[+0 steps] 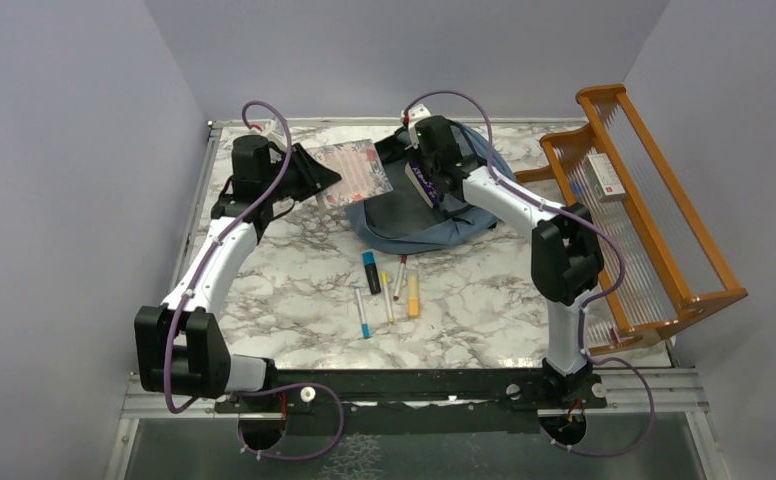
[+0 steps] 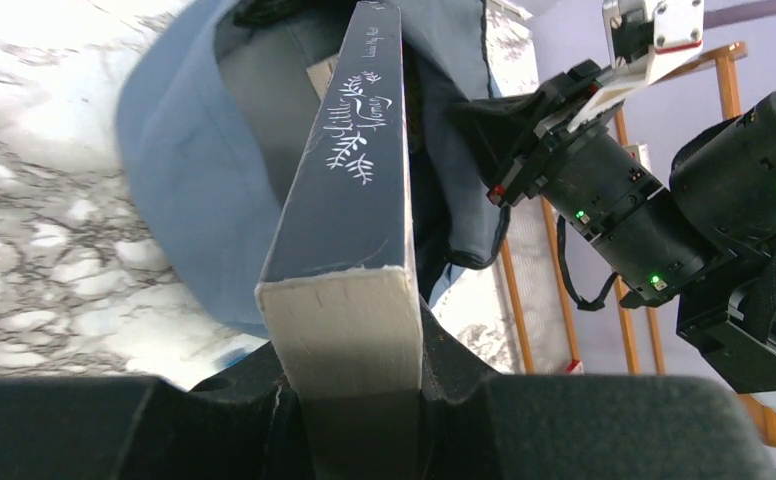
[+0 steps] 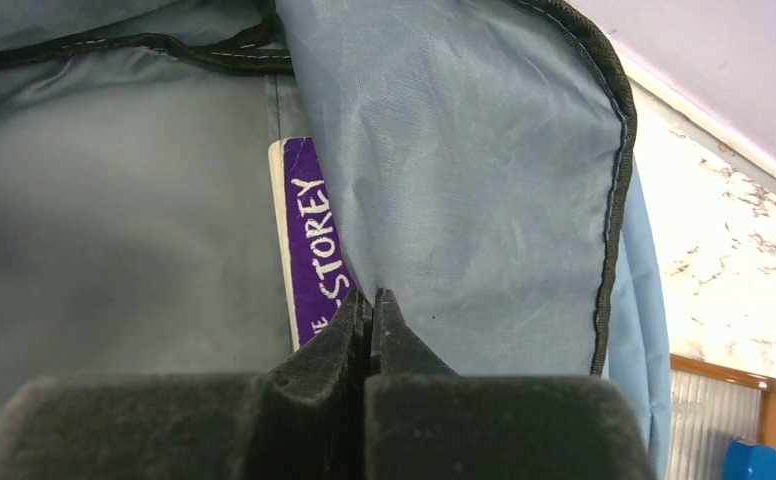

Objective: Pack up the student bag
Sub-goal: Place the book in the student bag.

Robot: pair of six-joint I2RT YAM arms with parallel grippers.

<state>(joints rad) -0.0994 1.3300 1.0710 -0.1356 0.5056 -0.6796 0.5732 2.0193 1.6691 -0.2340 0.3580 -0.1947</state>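
The left end effector (image 2: 349,395) is clamped on the lower end of a dark-spined book (image 2: 354,180), one finger on each cover. The book is held with a cover facing up and angled toward the open mouth of the student bag (image 2: 194,180); its far end reaches over the bag's rim.

The right end effector (image 3: 369,310) is fully together, its tips pinching a fold of the bag's pale blue fabric just inside the black-edged opening. Beside those tips a purple book (image 3: 314,250) stands inside the bag against the lining.

The bag lies along the far edge of the desk (image 1: 294,270), right of the middle, between the two end effectors. Several pens (image 1: 389,290) lie loose near the middle of the desk, apart from the bag. An orange wooden rack (image 1: 654,220) stands at the desk's right edge.
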